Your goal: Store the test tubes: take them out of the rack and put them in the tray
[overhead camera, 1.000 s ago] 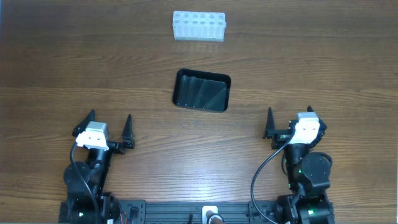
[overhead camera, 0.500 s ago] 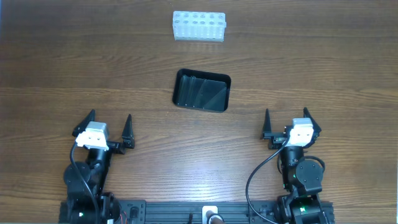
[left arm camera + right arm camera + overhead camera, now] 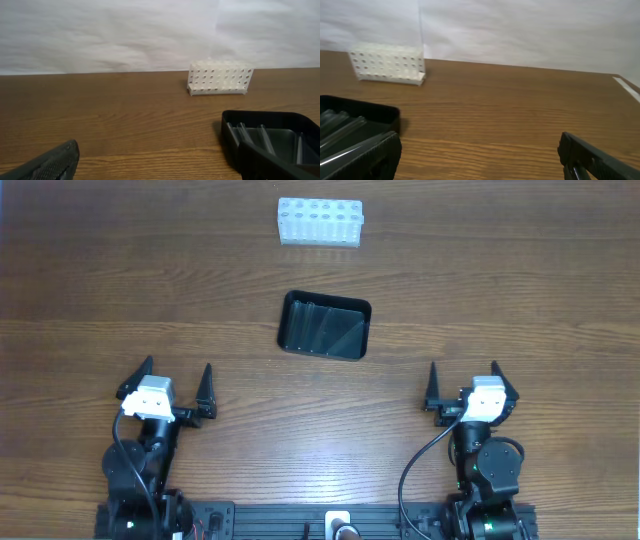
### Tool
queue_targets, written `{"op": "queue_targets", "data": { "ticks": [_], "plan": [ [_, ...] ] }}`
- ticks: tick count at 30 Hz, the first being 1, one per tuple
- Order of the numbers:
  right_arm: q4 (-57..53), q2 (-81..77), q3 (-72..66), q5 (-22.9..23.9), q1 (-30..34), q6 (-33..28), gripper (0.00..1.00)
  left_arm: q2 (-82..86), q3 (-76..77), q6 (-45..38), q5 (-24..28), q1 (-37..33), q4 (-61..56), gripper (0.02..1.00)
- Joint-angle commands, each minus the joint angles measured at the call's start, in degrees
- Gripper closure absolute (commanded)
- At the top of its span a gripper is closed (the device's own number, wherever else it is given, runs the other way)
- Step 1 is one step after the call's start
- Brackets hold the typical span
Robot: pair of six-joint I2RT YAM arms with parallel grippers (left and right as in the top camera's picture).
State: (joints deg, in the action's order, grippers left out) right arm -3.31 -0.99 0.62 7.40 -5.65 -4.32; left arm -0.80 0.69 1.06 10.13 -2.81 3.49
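From above, the right claw (image 3: 463, 370) has drawn back a little. The left claw (image 3: 177, 370) stayed put. Both are wide open and hold nothing, well apart from the rack (image 3: 319, 222) and the tray (image 3: 283, 320).

The left wrist view shows clear tubes (image 3: 264, 137) lying in the tray, and the rack may be empty.

In the right wrist view, nothing is being picked yet
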Motion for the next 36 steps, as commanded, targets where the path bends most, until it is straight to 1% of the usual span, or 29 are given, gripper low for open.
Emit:
{"op": "queue_targets", "data": {
  "ticks": [1, 5, 9, 12, 13, 36],
  "plan": [
    [-0.2, 0.7, -0.3, -0.9, 3.6, 0.0, 0.007, 0.5, -0.3, -0.7, 0.7, 0.1, 0.0, 0.018],
    [-0.4, 0.7, -0.3, -3.4, 5.4, 0.0, 0.009, 0.5, -0.3, -0.7, 0.7, 0.1, 0.0, 0.018],
    [-0.4, 0.7, -0.3, -3.5, 5.4, 0.0, 0.009, 0.5, -0.3, -0.6, 0.7, 0.1, 0.0, 0.018],
    [-0.4, 0.7, -0.3, -3.1, 5.4, 4.5, 0.009, 0.5, -0.3, -0.7, 0.7, 0.1, 0.0, 0.02],
    [-0.4, 0.7, -0.3, -3.1, 5.4, 5.1, 0.009, 0.5, -0.3, -0.7, 0.7, 0.1, 0.0, 0.018],
    [-0.6, 0.7, -0.3, -3.1, 5.5, 5.1, 0.009, 0.5, -0.3, -0.7, 0.7, 0.1, 0.0, 0.018]
  ]
}}
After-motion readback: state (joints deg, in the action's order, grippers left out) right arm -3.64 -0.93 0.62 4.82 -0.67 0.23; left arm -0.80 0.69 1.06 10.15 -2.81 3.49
